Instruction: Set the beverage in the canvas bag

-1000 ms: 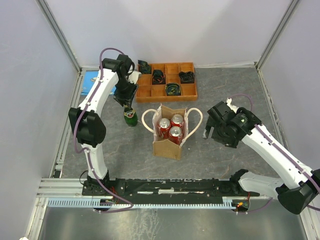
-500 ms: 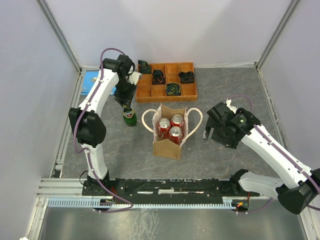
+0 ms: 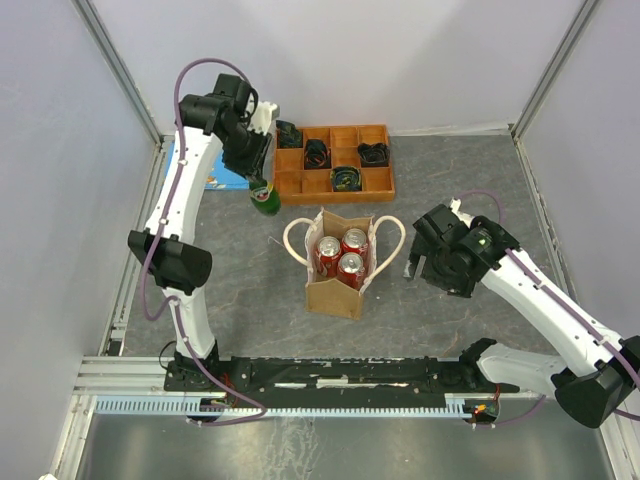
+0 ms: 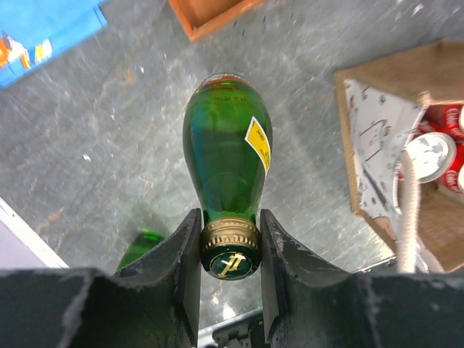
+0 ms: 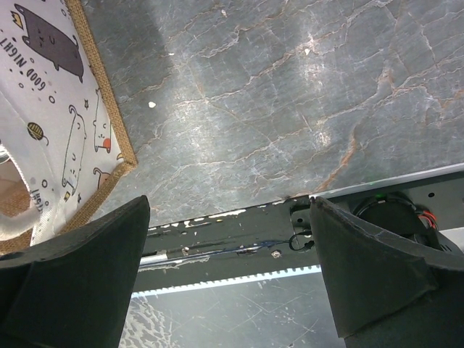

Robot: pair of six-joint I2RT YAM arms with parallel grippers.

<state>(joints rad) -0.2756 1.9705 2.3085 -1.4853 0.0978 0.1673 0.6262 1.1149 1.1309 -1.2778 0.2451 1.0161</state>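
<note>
**Surroundings.** A grey, pale-veined table (image 3: 450, 180) lies inside an enclosure of plain white wall panels (image 3: 330, 60) joined by aluminium corner posts (image 3: 120, 70). At the far centre of the table sits an orange-brown wooden compartment tray (image 3: 375, 182), divided into a grid. Three small black bundles with green touches (image 3: 317, 153) (image 3: 347, 178) (image 3: 374, 153) lie in separate compartments. A fourth black bundle (image 3: 288, 133) lies in the tray's far left corner. A flat blue printed sheet (image 3: 220, 180) lies on the table left of the tray. What the bundles are cannot be told.
</note>
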